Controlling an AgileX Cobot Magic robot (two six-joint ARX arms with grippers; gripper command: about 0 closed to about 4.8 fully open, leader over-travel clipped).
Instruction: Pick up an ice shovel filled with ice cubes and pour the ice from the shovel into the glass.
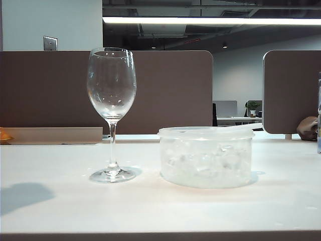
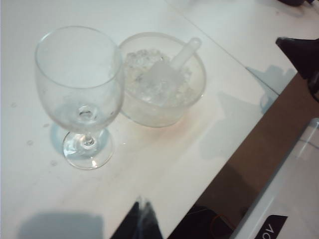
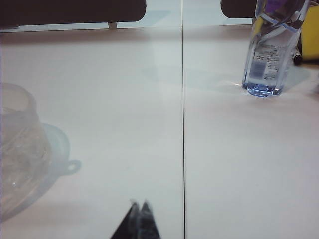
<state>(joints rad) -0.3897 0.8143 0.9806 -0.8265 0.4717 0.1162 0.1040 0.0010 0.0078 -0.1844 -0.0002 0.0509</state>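
The empty wine glass (image 1: pixel 111 85) (image 2: pixel 79 84) stands upright on the white table, left of the round translucent tub (image 1: pixel 206 156) (image 2: pixel 164 79). Ice cubes (image 1: pixel 205 160) (image 2: pixel 144 59) fill the tub. The whitish ice shovel (image 2: pixel 167 74) lies in the tub on the ice, its handle resting over the rim. My left gripper (image 2: pixel 143 203) is shut and empty, hovering above the table near its edge, short of the glass. My right gripper (image 3: pixel 139 204) is shut and empty above bare table, off to the side of the tub (image 3: pixel 20 149). Neither gripper shows in the exterior view.
A clear plastic water bottle (image 3: pixel 269 45) stands on the table beyond the right gripper. A seam (image 3: pixel 183 124) runs across the tabletop. Brown partition panels (image 1: pixel 165 90) rise behind the table. The table's edge (image 2: pixel 239 149) drops off beside the tub in the left wrist view.
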